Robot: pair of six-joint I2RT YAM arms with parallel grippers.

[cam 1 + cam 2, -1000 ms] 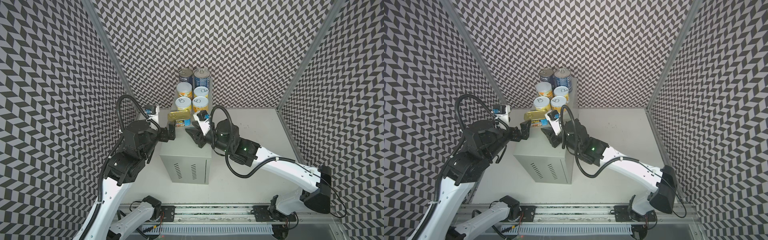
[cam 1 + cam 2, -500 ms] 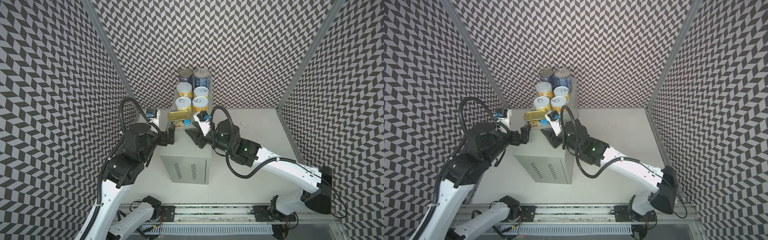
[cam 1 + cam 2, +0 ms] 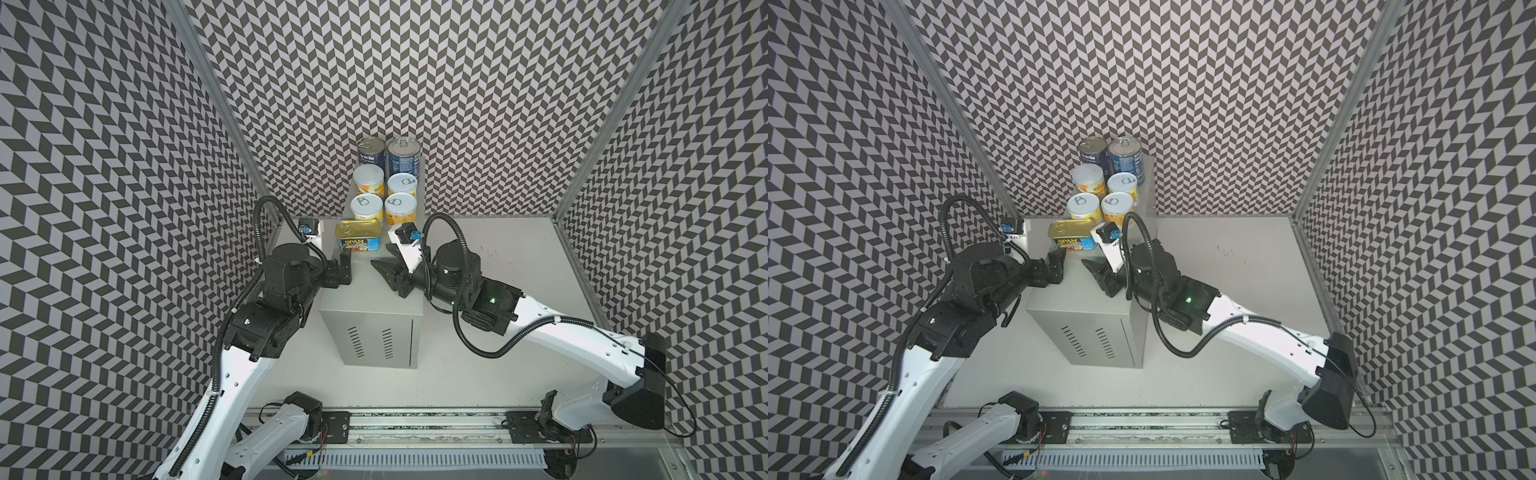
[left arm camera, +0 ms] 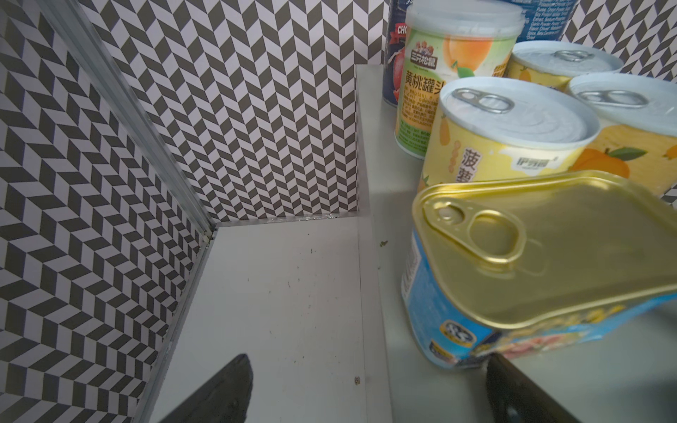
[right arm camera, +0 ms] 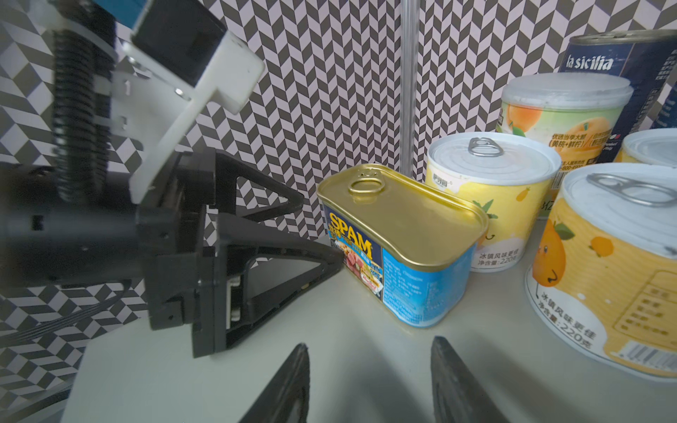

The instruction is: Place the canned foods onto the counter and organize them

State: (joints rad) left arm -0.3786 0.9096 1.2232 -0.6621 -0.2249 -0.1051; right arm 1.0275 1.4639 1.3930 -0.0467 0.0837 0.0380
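Observation:
On the back half of the counter (image 3: 365, 299) stand the canned foods: two tall blue cans (image 3: 371, 151), several short yellow fruit cans (image 3: 366, 206) in front of them, and the gold-topped SPAM tin (image 3: 359, 237) nearest me. My left gripper (image 3: 343, 270) (image 4: 366, 388) is open wide at the counter's left edge. One of its fingertips (image 5: 339, 256) is right at the SPAM tin's (image 5: 399, 234) label face. My right gripper (image 3: 384, 268) (image 5: 370, 342) hovers open over the bare counter top just in front of the tin, with nothing between its fingers.
Patterned walls close in the back and both sides. The cans stand close to the back wall. The white tabletop (image 3: 498, 266) lies lower on both sides of the counter. A rail (image 3: 415, 428) runs along the front.
My left arm has shifted slightly, and its gripper stays wide open by the SPAM tin. The right gripper's jaws have parted a little more. Only the SPAM tin has moved, slightly back.

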